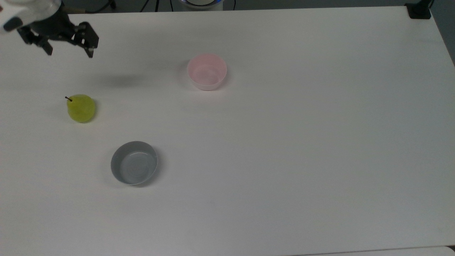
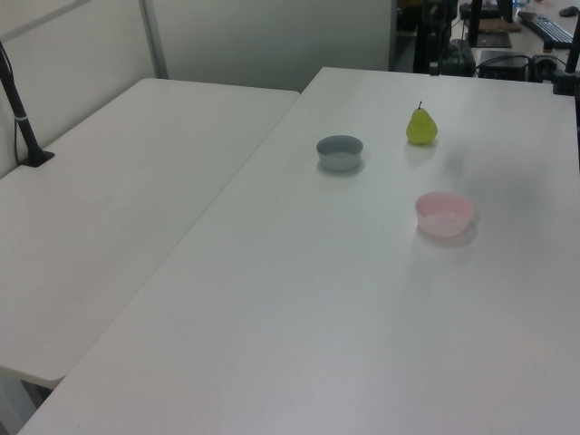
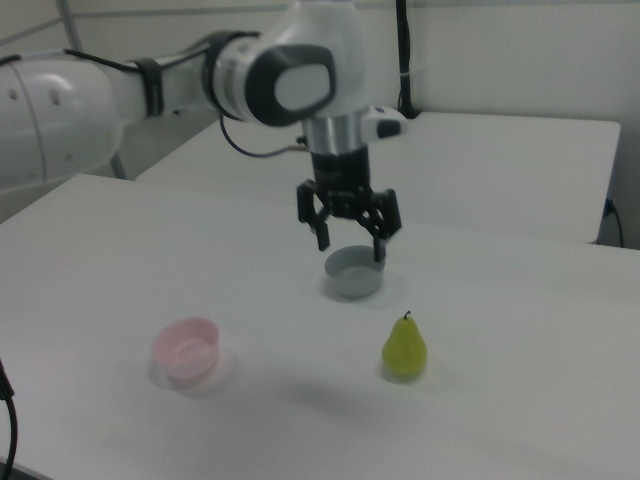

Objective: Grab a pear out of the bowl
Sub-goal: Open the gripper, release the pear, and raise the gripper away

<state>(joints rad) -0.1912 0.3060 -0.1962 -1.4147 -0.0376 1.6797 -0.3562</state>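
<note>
A lab or office workroom: plain white tables (image 2: 272,299) pushed side by side, grey partition walls (image 2: 263,36), a keyboard (image 2: 553,30) and cables on a desk behind.

You lose most of the white robot arm (image 1: 28,9) past the top view's upper left corner. In the right view, the black two-finger gripper (image 3: 351,248) covers part of the far rim of the round grey bowl (image 3: 353,277).
</note>
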